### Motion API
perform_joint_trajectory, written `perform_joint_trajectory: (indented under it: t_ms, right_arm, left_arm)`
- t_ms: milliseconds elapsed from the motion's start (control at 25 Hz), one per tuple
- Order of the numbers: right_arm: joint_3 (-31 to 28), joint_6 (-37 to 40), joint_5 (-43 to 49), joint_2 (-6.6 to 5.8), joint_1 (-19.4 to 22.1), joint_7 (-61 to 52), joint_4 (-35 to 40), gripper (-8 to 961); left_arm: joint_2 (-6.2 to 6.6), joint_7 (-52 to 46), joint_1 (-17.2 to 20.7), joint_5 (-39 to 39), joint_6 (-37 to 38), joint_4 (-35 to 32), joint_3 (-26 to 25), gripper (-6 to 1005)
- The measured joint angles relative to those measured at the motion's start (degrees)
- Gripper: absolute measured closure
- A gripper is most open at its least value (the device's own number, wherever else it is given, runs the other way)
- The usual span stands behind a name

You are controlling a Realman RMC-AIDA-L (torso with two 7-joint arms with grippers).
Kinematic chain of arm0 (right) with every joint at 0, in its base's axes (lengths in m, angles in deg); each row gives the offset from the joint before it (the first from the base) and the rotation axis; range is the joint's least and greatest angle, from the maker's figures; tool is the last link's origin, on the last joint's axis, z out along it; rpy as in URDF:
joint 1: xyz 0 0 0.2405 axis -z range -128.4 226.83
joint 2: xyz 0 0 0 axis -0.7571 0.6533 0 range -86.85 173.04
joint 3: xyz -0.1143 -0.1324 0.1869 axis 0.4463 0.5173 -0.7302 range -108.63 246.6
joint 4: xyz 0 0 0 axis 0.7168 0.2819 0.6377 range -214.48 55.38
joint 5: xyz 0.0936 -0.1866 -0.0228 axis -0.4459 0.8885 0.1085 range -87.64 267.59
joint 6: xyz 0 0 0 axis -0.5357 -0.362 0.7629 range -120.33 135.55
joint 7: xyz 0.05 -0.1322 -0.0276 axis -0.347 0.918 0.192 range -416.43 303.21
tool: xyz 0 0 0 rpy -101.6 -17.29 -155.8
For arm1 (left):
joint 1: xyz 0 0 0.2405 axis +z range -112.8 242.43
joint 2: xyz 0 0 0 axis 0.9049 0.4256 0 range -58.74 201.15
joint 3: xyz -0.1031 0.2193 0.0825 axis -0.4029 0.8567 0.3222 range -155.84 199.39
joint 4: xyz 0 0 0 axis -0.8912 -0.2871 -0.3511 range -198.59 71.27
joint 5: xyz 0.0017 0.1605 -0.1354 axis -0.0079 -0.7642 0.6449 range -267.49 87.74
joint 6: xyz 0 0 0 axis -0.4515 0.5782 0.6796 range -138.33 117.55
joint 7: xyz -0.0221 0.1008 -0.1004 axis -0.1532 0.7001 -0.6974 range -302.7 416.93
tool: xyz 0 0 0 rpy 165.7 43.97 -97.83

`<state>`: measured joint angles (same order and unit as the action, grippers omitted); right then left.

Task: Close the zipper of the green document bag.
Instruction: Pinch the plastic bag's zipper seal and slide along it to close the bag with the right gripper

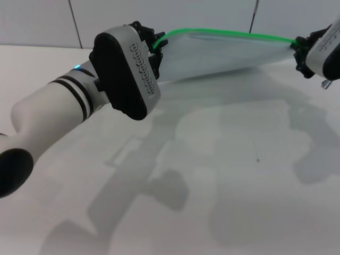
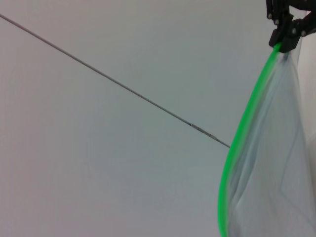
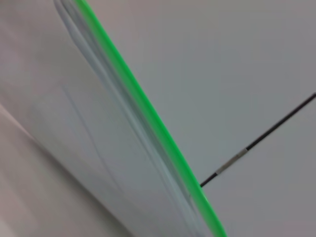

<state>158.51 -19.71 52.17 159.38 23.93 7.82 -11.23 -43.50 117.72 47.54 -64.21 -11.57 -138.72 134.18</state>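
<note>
The green document bag (image 1: 223, 53) hangs in the air above the table, stretched between both grippers, its translucent sheet drooping below. The zipper (image 1: 223, 32) is the bright green strip along its upper edge, bowed slightly upward. My left gripper (image 1: 158, 47) is shut on the bag's left end, partly hidden behind its own wrist housing. My right gripper (image 1: 298, 50) pinches the right end; the left wrist view shows its black fingers (image 2: 285, 37) closed on the strip's tip (image 2: 240, 133). In the right wrist view the strip (image 3: 148, 118) and bag (image 3: 98, 148) run diagonally. I cannot make out the slider.
A white table (image 1: 223, 175) lies below, crossed by the arms' shadows. My left forearm (image 1: 64, 106) reaches in from the lower left. A pale panelled wall with dark seams (image 1: 74, 21) stands behind the bag.
</note>
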Motion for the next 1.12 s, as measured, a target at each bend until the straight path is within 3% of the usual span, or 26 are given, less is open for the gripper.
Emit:
perform_joint_trajectory:
  t_ms: [1120]
  right_arm:
    - [-2.25,0.45,2.04,-0.01,0.48,-0.60,-1.26,845]
  left_arm:
    - [0.02,0.04,0.69,0.00,0.35,0.34,-0.59,947]
